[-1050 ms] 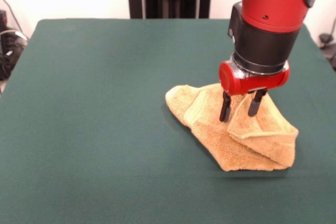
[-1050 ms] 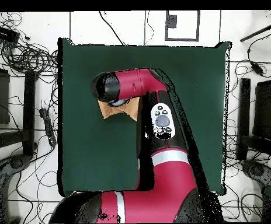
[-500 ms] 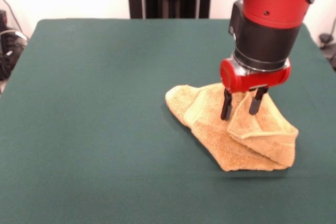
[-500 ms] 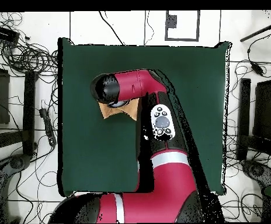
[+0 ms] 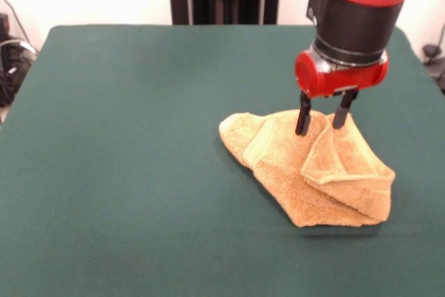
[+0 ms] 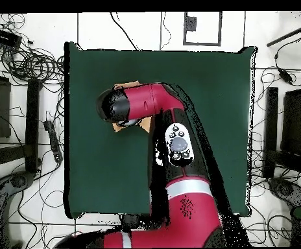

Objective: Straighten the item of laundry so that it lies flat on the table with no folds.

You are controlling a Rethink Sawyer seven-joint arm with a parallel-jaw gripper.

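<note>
Since the earlier frames the red and black arm (image 5: 361,5) has risen and drawn back a little toward the table's far edge, so its gripper (image 5: 324,110) now hangs with its two dark fingers (image 5: 303,113) at the top of the cloth rather than down among its folds. Largest in view is the dark green felt-covered table (image 5: 125,158), its near edge cut off at the bottom of the front view. On its right half lies the small orange-tan terry towel (image 5: 292,179), crumpled, with one flap doubled over itself at the right and a hemmed band showing along the fold. Jaws stand apart almost fully open, holding nothing; whether the fingertips touch the cloth cannot be told. From overhead the arm covers nearly all of the towel, leaving only tan slivers (image 6: 128,85) at its edges, and the gripper itself is hidden.
</note>
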